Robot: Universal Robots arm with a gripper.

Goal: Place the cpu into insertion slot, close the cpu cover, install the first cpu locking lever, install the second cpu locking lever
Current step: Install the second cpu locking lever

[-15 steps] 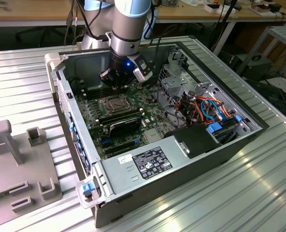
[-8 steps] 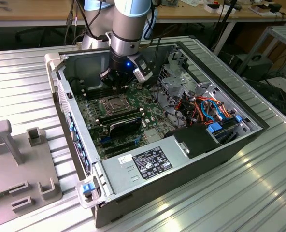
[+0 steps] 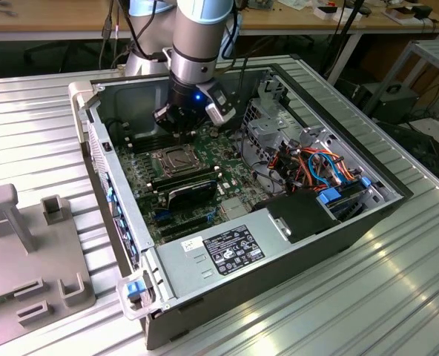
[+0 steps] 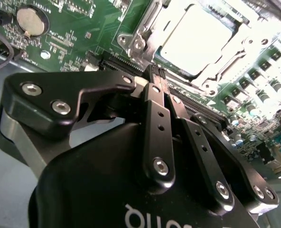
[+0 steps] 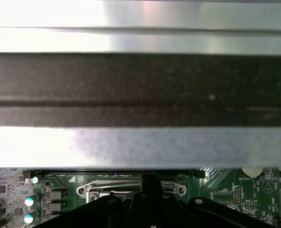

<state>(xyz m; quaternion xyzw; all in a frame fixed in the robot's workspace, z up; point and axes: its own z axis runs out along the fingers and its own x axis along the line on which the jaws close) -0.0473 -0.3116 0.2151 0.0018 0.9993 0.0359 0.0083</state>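
Open desktop computer case (image 3: 294, 245) lies on its side on a ribbed metal tabletop (image 3: 34, 126). Green motherboard (image 3: 142, 174) inside. Power supply (image 3: 227, 248) with a label at the near end. Orange and blue cables (image 3: 319, 167) bundled toward the exterior view's right. Grey fixture plate (image 3: 27, 252) sits beside the case. Coin cell battery (image 4: 31, 20) on the board in the second wrist view.

Ribbed aluminium table (image 3: 397, 297) carries an open computer case (image 3: 294, 259), lying on its side. A grey fixture plate (image 3: 27, 252) rests just beside the case, toward the exterior view's left.
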